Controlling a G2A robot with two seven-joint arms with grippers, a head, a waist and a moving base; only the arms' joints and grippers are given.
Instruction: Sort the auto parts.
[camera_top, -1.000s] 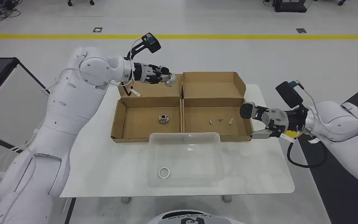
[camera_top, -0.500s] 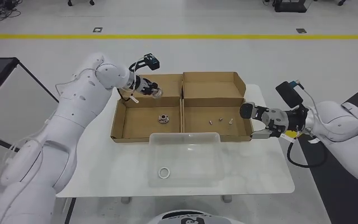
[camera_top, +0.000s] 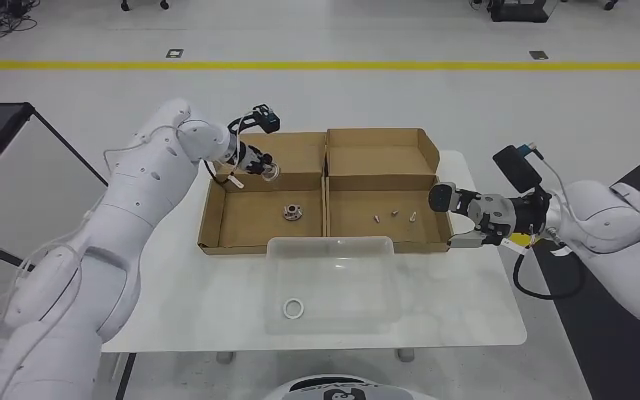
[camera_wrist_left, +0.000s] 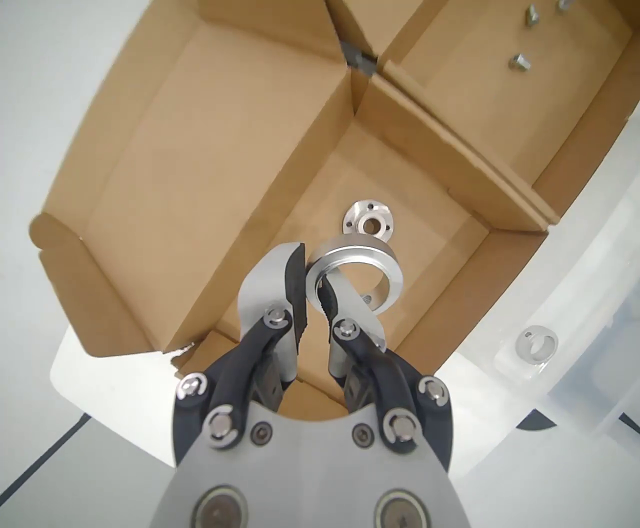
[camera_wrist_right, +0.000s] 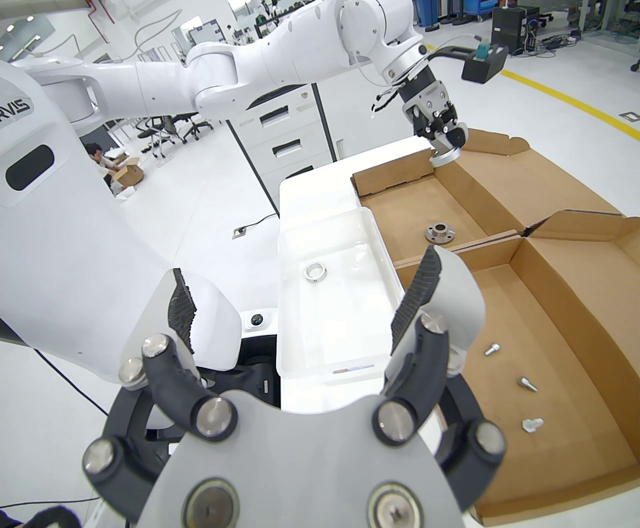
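Note:
My left gripper is shut on the rim of a silver metal ring, held above the left cardboard box. On that box's floor lies a silver flanged part. The right cardboard box holds three small bolts. A second silver ring lies in the clear plastic bin. My right gripper stands open with nothing in it, off the right box's outer side.
Both boxes have their lids folded back toward the table's far edge. The white table is bare on the right of the bin and along its left side.
My left arm has swung from above the gap between the two lids back toward the left, over the left box, carrying the ring. The right arm has stayed still.

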